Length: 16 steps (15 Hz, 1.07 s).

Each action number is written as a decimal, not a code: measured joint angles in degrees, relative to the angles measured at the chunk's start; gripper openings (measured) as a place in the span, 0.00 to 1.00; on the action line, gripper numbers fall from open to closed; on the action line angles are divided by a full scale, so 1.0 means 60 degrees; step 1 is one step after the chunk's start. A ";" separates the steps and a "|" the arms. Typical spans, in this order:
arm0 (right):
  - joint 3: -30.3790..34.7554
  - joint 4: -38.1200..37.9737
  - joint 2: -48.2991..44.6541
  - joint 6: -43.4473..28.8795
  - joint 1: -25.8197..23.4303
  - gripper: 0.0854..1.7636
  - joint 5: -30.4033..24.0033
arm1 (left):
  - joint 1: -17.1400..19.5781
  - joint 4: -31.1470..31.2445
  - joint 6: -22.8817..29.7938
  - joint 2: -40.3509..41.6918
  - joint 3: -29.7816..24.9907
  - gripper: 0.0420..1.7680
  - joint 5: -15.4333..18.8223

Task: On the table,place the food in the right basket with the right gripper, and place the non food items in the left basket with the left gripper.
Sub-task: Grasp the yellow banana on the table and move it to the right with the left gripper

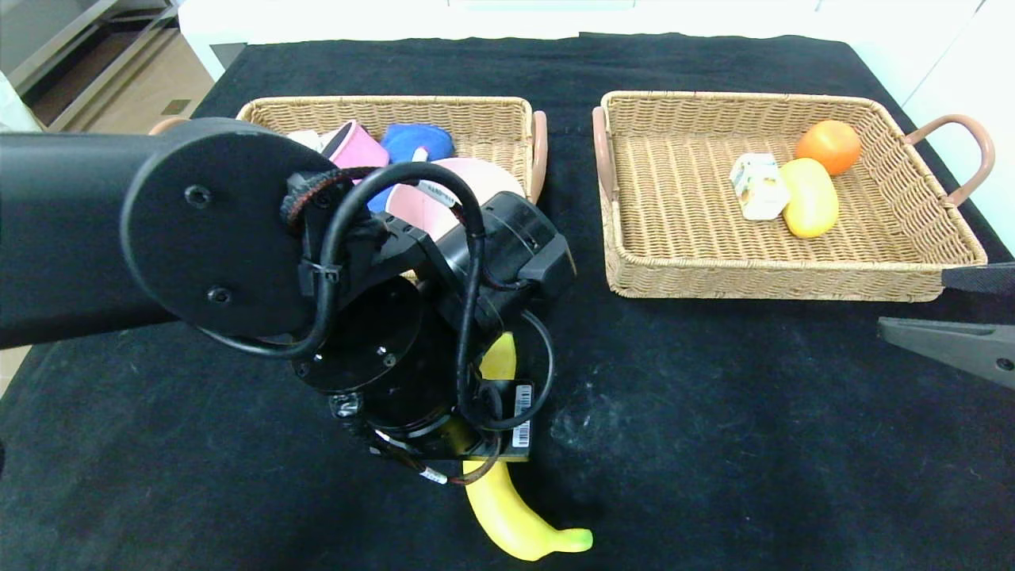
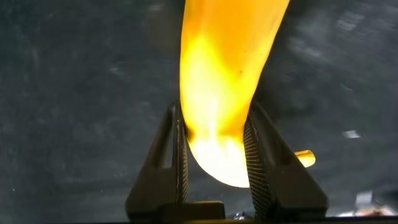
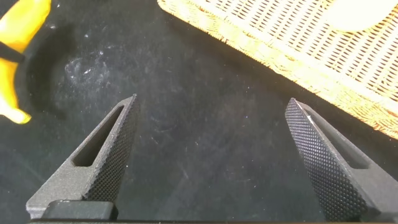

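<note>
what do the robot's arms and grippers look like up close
The left arm is matte black with round joint housings, looped black cables, a zip tie and white barcode stickers. Both the left gripper and right gripper have dark grey tapered fingers with slotted sides and knurled inner pads.

Left arm (image 1: 198,230): matte black, round screwed joint plates, looped black cables, barcode stickers.

Woven wicker basket (image 1: 793,266), matt black tablecloth (image 1: 714,444), smooth glossy banana (image 1: 515,523).
</note>
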<state>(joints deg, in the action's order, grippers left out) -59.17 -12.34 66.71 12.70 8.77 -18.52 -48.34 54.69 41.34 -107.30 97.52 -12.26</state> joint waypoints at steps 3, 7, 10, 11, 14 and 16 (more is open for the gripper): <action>-0.0010 0.0004 -0.0006 -0.0004 -0.0002 0.97 0.0000 | -0.0388 -0.0648 -0.1093 0.0150 0.0303 0.32 0.0181; -0.0037 0.0004 -0.0043 -0.0006 -0.0028 0.97 -0.0014 | -0.0764 -0.1719 -0.2462 0.0183 0.0404 0.32 0.0707; -0.0077 0.0004 -0.0093 -0.0006 -0.0033 0.97 -0.0026 | -0.0888 -0.2855 -0.3192 0.0051 0.0388 0.32 0.1205; -0.0077 0.0000 -0.0120 -0.0041 -0.0057 0.97 -0.0037 | -0.0929 -0.3135 -0.3224 -0.0024 0.0390 0.32 0.1315; -0.0130 0.0000 -0.0177 -0.0124 -0.0108 0.97 -0.0069 | -0.1052 -0.3952 -0.3196 -0.0378 0.0402 0.32 0.1512; -0.0138 0.0004 -0.0211 -0.0116 -0.0116 0.97 -0.0073 | -0.1081 -0.4334 -0.3161 -0.0681 0.0398 0.32 0.1540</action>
<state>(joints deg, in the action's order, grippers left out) -60.00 -12.31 65.44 12.01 8.07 -18.96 -54.82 28.68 22.37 -111.39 99.91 -3.02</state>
